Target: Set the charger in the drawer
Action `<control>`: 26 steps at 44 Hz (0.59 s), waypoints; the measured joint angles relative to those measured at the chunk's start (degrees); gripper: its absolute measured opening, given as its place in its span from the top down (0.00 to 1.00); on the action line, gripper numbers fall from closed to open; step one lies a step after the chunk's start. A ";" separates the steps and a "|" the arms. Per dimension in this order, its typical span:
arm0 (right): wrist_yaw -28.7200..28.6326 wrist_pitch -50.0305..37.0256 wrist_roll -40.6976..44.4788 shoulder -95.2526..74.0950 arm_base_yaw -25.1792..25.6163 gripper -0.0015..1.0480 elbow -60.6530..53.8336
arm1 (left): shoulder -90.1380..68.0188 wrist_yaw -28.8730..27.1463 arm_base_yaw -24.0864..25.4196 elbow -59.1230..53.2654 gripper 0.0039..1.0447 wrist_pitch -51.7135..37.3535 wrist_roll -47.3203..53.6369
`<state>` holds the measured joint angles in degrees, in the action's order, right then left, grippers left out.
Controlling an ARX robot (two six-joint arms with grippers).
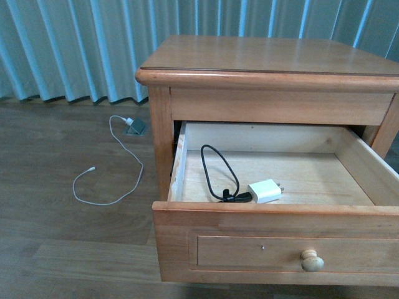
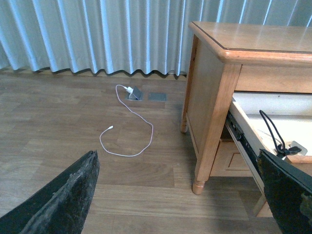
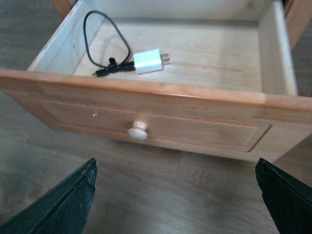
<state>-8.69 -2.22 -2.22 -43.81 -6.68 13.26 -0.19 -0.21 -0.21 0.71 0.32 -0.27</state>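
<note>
Open drawer (image 1: 274,215) holds charger (image 1: 264,190) | left gripper (image 2: 176,161), right gripper (image 3: 175,165) jaws spread, empty | risk: looped cable (image 1: 219,168) could snag on closing

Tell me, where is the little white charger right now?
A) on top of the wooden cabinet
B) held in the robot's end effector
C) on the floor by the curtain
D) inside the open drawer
D: the charger lies on the pale wood bottom of the pulled-out drawer, with nothing gripping it.

The front view's right edge cuts off the drawer (image 1: 268,243), seemingly only slightly.
</note>
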 joint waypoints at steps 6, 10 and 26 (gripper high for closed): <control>2.54 -5.60 -2.25 -13.44 -3.54 0.08 3.06 | 0.00 0.02 0.00 0.00 0.06 0.00 0.00; 4.13 -9.75 -4.59 -22.82 -4.76 0.08 5.70 | 0.00 0.02 0.00 0.00 0.06 0.00 0.00; 7.72 -16.76 -7.69 -39.06 -7.82 0.08 12.09 | 0.00 0.02 0.00 0.00 0.06 0.00 0.00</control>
<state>-0.97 -18.98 -9.91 -82.87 -14.50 25.34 -0.19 -0.19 -0.21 0.71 0.32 -0.27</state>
